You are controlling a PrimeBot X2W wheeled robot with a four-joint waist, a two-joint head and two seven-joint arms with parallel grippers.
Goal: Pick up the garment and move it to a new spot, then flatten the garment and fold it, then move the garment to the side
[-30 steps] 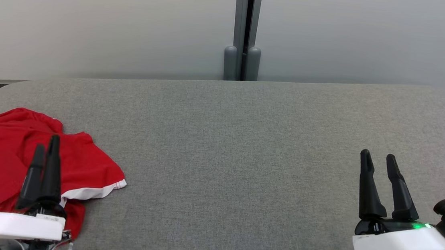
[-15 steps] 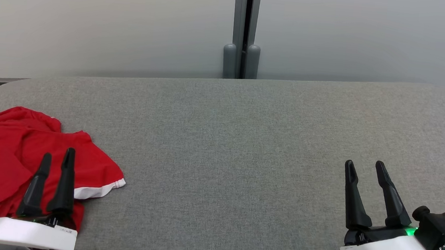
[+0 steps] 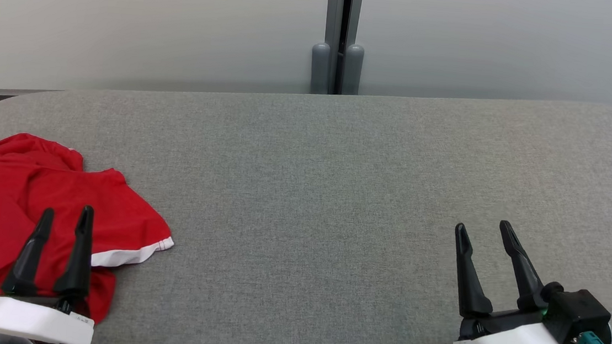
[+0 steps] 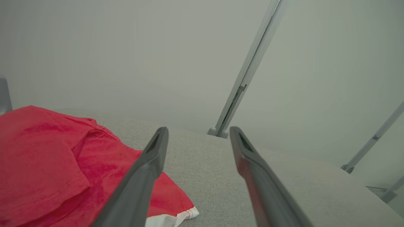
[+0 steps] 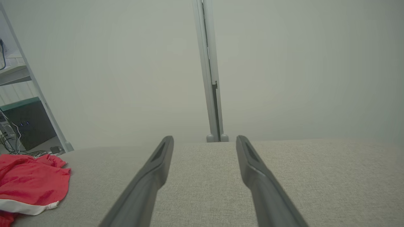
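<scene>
The garment (image 3: 11,190) is a red shirt with white trim, lying crumpled at the left end of the grey table (image 3: 304,194). In the left wrist view the garment (image 4: 47,164) fills the lower left; in the right wrist view the garment (image 5: 28,183) lies far left. My left gripper (image 3: 66,213) hovers over the shirt's near right part, open, nothing between its fingers. My right gripper (image 3: 484,227) stands open above bare table at the lower right, far from the shirt.
Behind the table's far edge stands a pale wall with a grey vertical post (image 3: 340,36). A dark cabinet and cables (image 5: 25,126) sit beyond the table's left end in the right wrist view. Grey cloth spreads wide between the two grippers.
The left gripper has come down a little and turned so both fingers show apart. The right gripper has shifted left and nearer. The head camera has tilted slightly. The shirt lies as before.
</scene>
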